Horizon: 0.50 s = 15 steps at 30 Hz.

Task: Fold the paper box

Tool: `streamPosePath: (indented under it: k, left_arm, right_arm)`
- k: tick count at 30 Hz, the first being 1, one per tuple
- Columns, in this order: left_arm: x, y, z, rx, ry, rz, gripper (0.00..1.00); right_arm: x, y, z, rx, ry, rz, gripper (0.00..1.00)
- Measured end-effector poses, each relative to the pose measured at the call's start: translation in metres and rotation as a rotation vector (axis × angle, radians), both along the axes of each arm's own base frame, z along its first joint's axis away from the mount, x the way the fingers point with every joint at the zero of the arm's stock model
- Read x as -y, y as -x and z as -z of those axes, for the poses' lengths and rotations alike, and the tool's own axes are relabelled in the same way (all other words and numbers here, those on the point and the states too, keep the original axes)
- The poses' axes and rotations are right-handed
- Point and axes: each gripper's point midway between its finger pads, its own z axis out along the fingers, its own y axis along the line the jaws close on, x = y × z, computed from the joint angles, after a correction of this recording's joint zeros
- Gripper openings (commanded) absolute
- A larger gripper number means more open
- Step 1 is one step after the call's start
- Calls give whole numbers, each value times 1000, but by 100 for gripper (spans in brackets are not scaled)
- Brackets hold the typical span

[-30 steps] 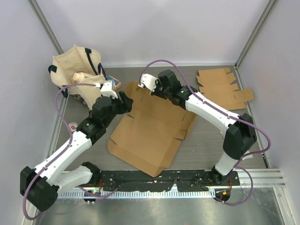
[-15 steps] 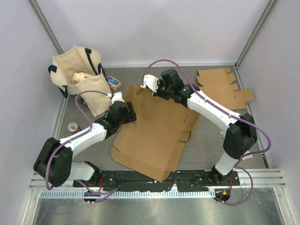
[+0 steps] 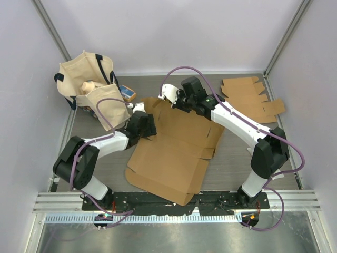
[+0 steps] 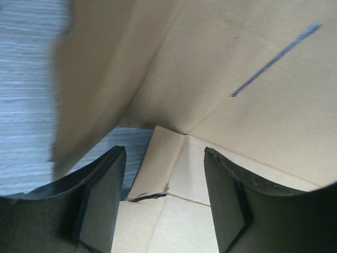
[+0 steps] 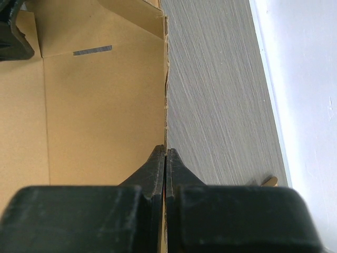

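Observation:
The paper box (image 3: 171,153) is a partly folded brown cardboard blank in the middle of the table, with its far panel held up. My right gripper (image 3: 175,102) is at its far edge. In the right wrist view the right gripper (image 5: 166,153) is shut on that thin edge of the box (image 5: 100,100). My left gripper (image 3: 150,128) is at the box's left side. In the left wrist view the left gripper (image 4: 164,153) is open, its fingers (image 4: 100,200) standing over creased panels of the box (image 4: 247,89). A side flap (image 4: 100,79) rises to their left.
A tan canvas bag (image 3: 87,84) with items inside stands at the back left, with a small blue packet (image 3: 126,93) beside it. A stack of flat box blanks (image 3: 251,99) lies at the back right. Enclosure walls and posts close off the table.
My left arm has folded back, and its gripper has slid down and to the right along the box's left edge. The box has shifted slightly toward the right. The right gripper keeps its grip.

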Motion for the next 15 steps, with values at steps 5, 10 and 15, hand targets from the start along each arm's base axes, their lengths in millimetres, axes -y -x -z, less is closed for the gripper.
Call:
streamPosePath:
  k: [5,10,15]
  left_arm:
    - [24,-2,-10,15,104,74,61]
    - [48,5,-14,11,254,128,58]
    - [66,12,-1,-37,366,160,59]
  right_arm:
    - [1,-1,-1,-2,-3,1,2]
    - [0,0,-2,-5,-9,0,2]
    - [-1,1,-2,-11,-17,-2,2]
